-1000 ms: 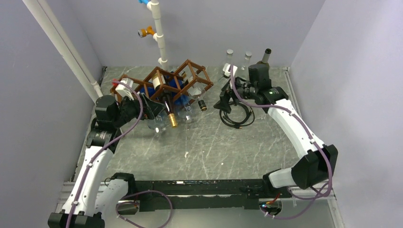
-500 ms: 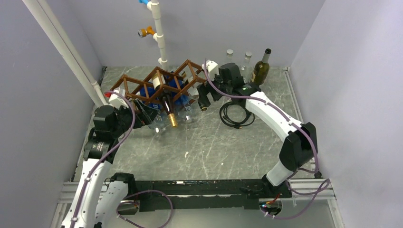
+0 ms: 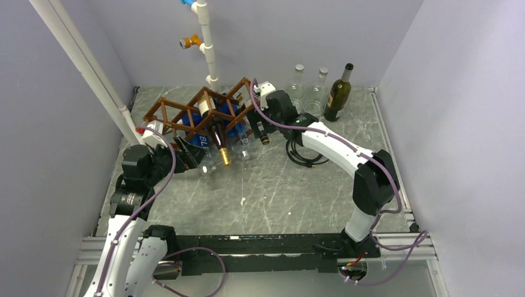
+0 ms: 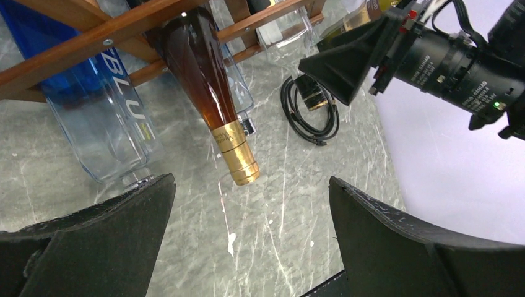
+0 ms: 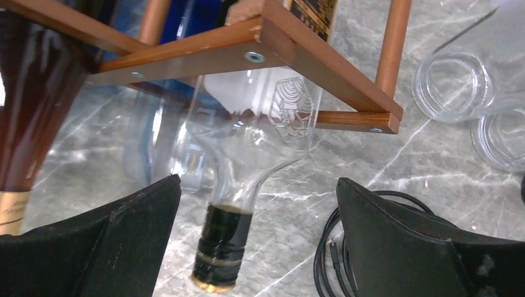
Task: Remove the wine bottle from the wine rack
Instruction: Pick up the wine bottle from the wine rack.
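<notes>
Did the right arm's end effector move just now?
Yes. The right end effector swung left, away from the upright green bottle, to the wine rack's right end.

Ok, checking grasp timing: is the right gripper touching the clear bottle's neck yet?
Apart. The right wrist view shows the neck of the clear bottle between the open fingers of the right gripper, with bare table showing on both sides.
</notes>
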Action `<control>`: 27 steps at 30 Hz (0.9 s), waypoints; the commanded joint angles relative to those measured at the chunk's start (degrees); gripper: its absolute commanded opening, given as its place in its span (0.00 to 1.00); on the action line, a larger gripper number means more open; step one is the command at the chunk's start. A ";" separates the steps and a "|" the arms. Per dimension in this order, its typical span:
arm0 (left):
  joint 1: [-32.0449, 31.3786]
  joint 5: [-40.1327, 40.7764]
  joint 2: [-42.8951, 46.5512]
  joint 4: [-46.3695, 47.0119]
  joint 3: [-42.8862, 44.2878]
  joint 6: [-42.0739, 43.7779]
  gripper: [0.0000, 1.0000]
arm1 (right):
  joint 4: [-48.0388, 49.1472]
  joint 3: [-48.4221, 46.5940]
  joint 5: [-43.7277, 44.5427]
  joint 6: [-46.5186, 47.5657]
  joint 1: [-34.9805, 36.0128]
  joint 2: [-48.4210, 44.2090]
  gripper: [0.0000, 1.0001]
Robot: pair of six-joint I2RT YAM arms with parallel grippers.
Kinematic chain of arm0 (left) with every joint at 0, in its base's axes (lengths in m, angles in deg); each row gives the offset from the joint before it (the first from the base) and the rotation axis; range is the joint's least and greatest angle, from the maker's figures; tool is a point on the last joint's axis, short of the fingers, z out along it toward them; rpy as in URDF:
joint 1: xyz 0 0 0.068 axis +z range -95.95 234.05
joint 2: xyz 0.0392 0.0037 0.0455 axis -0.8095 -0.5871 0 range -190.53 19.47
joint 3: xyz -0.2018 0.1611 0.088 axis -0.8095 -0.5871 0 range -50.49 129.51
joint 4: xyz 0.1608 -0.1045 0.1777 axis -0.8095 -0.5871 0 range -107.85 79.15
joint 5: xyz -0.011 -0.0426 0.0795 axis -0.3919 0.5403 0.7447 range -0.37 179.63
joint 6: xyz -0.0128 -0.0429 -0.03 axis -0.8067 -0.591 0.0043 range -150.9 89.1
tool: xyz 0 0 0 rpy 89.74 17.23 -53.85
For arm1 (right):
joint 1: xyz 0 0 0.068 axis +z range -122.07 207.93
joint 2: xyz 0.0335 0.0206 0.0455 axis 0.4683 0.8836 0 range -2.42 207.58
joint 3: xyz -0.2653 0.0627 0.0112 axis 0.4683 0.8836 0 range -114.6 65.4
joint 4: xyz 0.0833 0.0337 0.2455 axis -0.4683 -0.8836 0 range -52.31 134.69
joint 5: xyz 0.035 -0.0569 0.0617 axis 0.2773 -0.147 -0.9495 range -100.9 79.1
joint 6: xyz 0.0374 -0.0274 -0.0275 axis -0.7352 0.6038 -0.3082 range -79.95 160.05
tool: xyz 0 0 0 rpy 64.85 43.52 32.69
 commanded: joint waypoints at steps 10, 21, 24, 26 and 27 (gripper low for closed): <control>0.22 -4.76 -0.98 5.33 -1.74 1.12 1.00 | 1.44 -3.44 3.23 -2.29 -0.16 5.34 0.96; 0.22 -6.36 -2.82 6.53 -2.50 1.56 0.99 | 0.85 -4.01 2.05 -2.70 0.10 7.35 0.87; 0.22 -6.58 -3.02 6.87 -2.65 1.51 1.00 | 0.74 -4.24 2.21 -2.80 0.32 7.69 0.85; 0.22 -6.61 -2.88 6.85 -2.80 1.51 1.00 | 0.67 -4.35 2.27 -2.82 0.41 7.89 0.82; 0.21 -6.59 -2.80 6.84 -2.84 1.56 1.00 | 0.60 -4.42 2.16 -2.89 0.43 7.97 0.81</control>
